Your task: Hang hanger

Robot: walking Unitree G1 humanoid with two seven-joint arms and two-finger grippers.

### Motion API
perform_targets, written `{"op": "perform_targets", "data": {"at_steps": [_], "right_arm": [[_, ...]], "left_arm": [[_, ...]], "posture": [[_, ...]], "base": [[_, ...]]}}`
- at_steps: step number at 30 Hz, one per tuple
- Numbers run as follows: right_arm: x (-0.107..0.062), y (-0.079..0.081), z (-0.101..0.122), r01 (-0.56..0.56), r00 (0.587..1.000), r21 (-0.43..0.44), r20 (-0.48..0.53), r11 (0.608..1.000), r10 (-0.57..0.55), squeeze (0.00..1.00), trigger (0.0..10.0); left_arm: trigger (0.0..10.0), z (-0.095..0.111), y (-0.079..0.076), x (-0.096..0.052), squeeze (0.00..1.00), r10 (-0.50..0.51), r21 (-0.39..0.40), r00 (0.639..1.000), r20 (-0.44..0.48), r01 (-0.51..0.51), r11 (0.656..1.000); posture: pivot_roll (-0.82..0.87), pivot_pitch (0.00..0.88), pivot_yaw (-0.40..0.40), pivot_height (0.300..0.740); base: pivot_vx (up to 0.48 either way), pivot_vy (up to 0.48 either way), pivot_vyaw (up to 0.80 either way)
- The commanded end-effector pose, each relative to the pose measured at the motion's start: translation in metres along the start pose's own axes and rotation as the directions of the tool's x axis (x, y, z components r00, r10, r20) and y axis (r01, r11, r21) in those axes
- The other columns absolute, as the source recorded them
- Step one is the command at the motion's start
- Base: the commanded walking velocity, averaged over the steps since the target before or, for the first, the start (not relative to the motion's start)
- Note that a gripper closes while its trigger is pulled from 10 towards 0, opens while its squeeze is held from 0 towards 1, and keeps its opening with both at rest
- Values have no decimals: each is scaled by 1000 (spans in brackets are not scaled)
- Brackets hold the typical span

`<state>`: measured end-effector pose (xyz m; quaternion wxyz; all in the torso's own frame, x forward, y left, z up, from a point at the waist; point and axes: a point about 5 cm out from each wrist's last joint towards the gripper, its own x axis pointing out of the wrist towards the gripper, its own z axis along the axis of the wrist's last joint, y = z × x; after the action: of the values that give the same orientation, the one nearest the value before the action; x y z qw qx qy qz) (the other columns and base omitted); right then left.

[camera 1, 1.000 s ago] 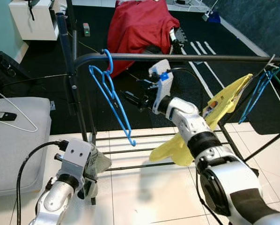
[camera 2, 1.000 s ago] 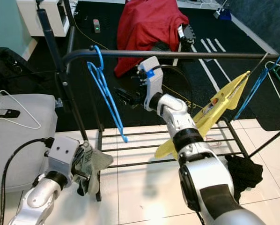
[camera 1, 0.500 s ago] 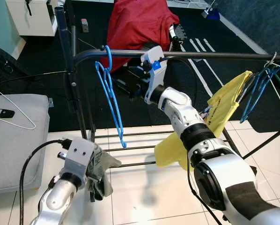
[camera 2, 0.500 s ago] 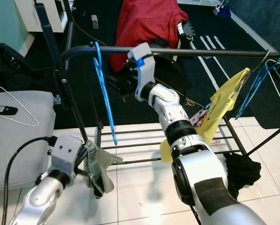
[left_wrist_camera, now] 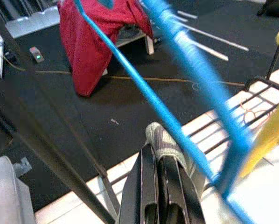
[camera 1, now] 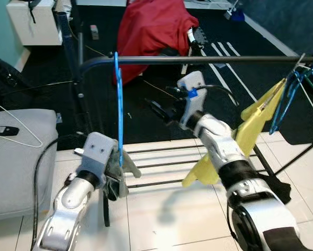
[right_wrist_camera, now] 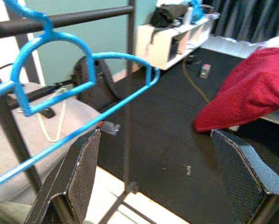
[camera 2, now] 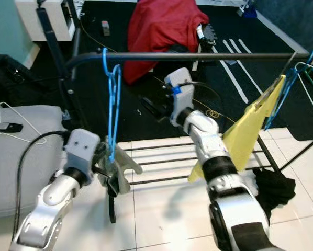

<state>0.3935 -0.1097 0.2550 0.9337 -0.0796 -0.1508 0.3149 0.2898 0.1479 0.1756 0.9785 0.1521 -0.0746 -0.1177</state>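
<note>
One hanger: your blue hanger point(camera 2: 113, 107) hangs by its hook from the black rail point(camera 2: 209, 55), near the rail's left bend.
Right gripper: your right gripper point(camera 1: 161, 111) is raised just below the rail, fingers spread wide with nothing between them.
Hanger to right gripper: it hangs apart from those fingers, off to their left; in the right wrist view its hook and shoulder point(right_wrist_camera: 60, 51) sit ahead of the open fingers point(right_wrist_camera: 72, 179), not touching them.
Left gripper: your left gripper point(camera 2: 110, 175) sits low, at the hanger's bottom end, fingers pressed on a grey cloth point(camera 2: 122, 166).
Hanger to left gripper: the left wrist view shows the blue bars point(left_wrist_camera: 195, 79) passing just to the right of the fingertips point(left_wrist_camera: 154, 186); you cannot tell whether they touch.
Further along the rail: to the right of your right gripper, a yellow garment point(camera 2: 248, 133) hangs, with more blue hangers point(camera 1: 298, 86) bunched beyond it.
Left of your left arm: grey cushion point(camera 1: 15, 157) carrying a white wire hanger point(camera 1: 12, 128) and a small dark device point(camera 1: 1, 130).
Beyond the rail: red cloth point(camera 1: 154, 29) heaped on dark carpet.
</note>
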Motion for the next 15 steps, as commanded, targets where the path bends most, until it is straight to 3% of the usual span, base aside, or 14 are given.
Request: {"op": "perform_targets", "data": {"at_steps": [1, 2, 4, 9, 15], "right_arm": [[-20, -8, -12, 71, 997, 2, -29, 997, -71, 1000, 10000], [-20, -8, -12, 71, 997, 2, -29, 997, -71, 1000, 10000], [-48, -20, -20, 216, 976, 2, -35, 976, -216, 1000, 10000], [-52, -27, -9, 274, 961, 25, 22, 961, -275, 1000, 10000], [-44, -19, 7, 212, 974, 30, 78, 977, -214, 929, 10000]], "left_arm": [[10000, 1, -8, 3, 0, -55, -4, 998, 1, 56, 998], [10000, 1, -8, 3, 0, -55, -4, 998, 1, 56, 998], [10000, 11, -17, 8, 0, -130, 13, 991, 36, 129, 992], [10000, 16, -25, 9, 0, -182, 29, 982, 52, 181, 983], [10000, 18, -35, 7, 0, -229, 46, 972, 60, 226, 973]], "posture": [[-65, 173, -25, 735], [-65, 173, -25, 735], [-65, 163, -16, 735], [-64, 160, -15, 735], [-57, 141, -28, 735]], "base": [[0, 0, 0], [0, 0, 0], [0, 0, 0], [0, 0, 0], [0, 0, 0]]}}
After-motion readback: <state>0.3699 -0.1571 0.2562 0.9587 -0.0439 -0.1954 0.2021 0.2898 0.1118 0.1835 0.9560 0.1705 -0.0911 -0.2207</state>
